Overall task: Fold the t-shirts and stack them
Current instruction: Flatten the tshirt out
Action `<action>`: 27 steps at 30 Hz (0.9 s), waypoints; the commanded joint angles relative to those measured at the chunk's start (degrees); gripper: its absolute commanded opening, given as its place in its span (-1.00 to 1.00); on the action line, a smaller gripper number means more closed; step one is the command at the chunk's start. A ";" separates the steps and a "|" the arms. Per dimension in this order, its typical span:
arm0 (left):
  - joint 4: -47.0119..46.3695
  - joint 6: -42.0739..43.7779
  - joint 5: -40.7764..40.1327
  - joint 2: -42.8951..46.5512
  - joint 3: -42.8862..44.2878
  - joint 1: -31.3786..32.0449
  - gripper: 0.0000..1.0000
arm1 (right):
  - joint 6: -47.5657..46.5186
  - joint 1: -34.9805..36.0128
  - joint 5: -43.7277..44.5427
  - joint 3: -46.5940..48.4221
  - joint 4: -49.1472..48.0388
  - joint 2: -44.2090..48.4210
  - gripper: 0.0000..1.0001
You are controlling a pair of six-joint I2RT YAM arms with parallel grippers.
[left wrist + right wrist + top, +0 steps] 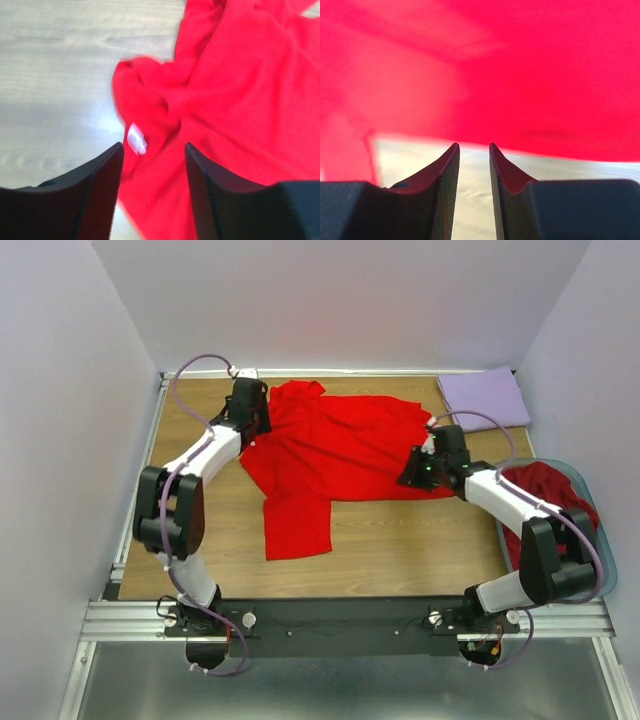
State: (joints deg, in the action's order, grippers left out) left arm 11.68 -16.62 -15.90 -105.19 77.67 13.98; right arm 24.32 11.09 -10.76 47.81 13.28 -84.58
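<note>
A bright red t-shirt lies spread and rumpled across the middle of the table, one sleeve hanging toward the near side. My left gripper hovers over its left edge. In the left wrist view this gripper stands open, with red cloth and a white label lying below the gap. My right gripper is at the shirt's right near edge. Its jaws are a narrow gap apart with only bare table between them, and the red hem is just ahead. A folded lavender t-shirt lies at the back right. Maroon t-shirts fill the basket.
The teal-blue plastic basket stands at the table's right edge, beside the right arm. White walls close in the table on the left, back and right. Bare wood shows along the near side, in front of the red shirt.
</note>
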 commanded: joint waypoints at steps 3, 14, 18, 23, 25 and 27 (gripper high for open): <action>-2.97 -7.81 4.64 12.36 -15.75 0.44 0.01 | -2.34 15.59 -5.49 1.14 -0.35 2.40 -0.29; -6.86 -9.84 9.31 6.58 -20.37 1.23 -0.16 | 0.82 35.92 -10.15 12.91 -6.42 -13.76 -0.52; -6.50 -9.13 8.17 3.33 -18.44 1.14 -0.18 | 1.87 40.23 -13.13 17.57 -6.69 -21.23 -0.52; -4.04 -7.55 5.80 0.43 -15.71 0.26 -0.21 | 2.31 41.73 -17.27 18.72 -6.25 -26.69 -0.53; -3.16 -6.85 5.88 -2.12 -14.04 -0.70 -0.23 | 2.14 41.82 -18.50 17.76 -5.63 -27.31 -0.53; -2.63 -6.06 5.79 -3.44 -12.29 -1.67 -0.23 | 1.62 41.82 -19.03 16.88 -4.58 -27.48 -0.53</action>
State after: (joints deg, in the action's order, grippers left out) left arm 7.07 -24.58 -8.36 -105.43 62.30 14.15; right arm 25.98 52.53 -25.85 65.63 7.14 -111.20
